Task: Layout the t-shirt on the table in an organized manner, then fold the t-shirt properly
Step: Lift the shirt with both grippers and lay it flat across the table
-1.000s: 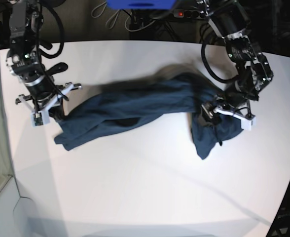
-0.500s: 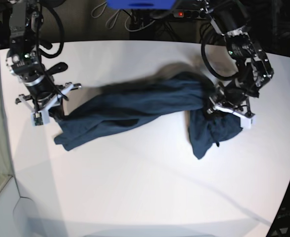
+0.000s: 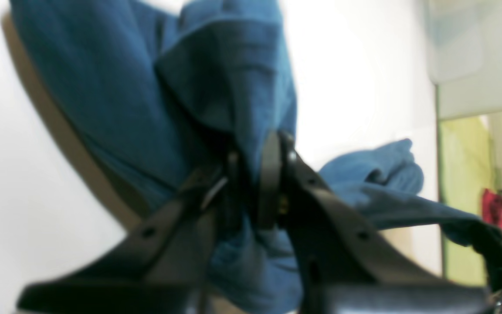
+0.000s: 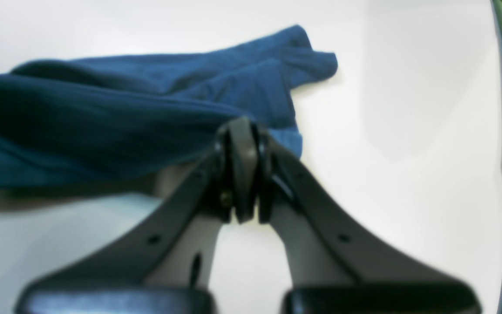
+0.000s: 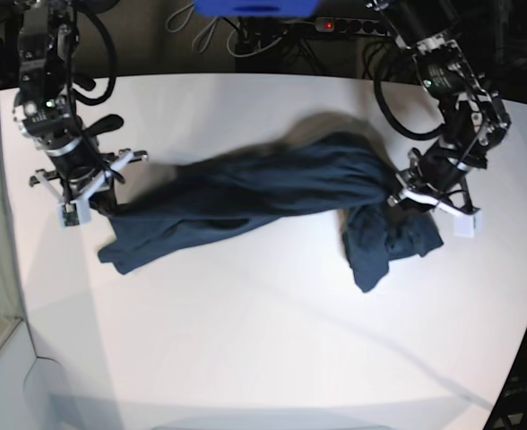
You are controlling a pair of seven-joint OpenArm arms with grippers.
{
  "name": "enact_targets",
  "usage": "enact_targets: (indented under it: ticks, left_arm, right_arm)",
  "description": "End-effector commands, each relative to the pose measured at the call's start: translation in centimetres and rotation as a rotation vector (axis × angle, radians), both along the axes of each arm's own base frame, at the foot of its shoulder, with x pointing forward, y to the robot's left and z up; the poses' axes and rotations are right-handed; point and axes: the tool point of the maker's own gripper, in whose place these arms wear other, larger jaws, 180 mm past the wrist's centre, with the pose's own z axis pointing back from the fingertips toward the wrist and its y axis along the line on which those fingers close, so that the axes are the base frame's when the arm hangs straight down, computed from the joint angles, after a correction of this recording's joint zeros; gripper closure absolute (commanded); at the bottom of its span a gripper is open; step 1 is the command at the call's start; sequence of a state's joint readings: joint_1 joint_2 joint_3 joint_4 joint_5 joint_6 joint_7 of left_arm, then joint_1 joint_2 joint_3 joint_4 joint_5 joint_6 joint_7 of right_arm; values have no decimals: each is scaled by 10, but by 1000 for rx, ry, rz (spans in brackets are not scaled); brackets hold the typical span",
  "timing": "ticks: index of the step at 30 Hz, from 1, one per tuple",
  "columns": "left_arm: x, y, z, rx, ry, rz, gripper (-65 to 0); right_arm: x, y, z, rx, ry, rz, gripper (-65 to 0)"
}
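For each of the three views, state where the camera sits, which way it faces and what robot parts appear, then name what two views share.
Base: high above, looking down on the table; both arms, the t-shirt stretched between them.
Left wrist: behind the left gripper, looking along its fingers, shut on bunched cloth.
Right wrist: behind the right gripper, looking along its fingers, shut on the shirt's edge.
Shared: both wrist views show the same t-shirt on the white table; base shows both grippers.

1. We're seeing the t-shirt (image 5: 263, 193) in plain dark navy, no pattern, brighter blue up close in the wrist views.
2. We've got the counter (image 5: 246, 340) matte white all over.
3. We see the left pincer (image 3: 255, 174) black, and the right pincer (image 4: 242, 170) black too.
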State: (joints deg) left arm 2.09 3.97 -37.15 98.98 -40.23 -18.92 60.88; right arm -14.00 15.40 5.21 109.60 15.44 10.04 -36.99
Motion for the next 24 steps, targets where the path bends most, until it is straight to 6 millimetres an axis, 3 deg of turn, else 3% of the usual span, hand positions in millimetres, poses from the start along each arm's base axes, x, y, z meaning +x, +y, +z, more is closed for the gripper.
enact_targets:
  ticks: [1,6,9,19,24]
  left_arm:
    - [13,1,37,2,-130,3,-4]
    - [36,20,93,61,-286,37,-4]
    - [54,28,107,65,-321,36,-5]
    - [144,50,122,-46,-309,16,-9]
    - [192,42,133,-187,-306,26,-10]
  right_arm:
    - [11,-6,21,-11,-73,-7,0]
    - [31,-29,48,-26,-156,-68,0]
    - [46,-35,69,-54,-210,-61,0]
    - [97,-39,155,-61,-442,-67,0]
    - [124,-44,185,-48,-511,-83,0]
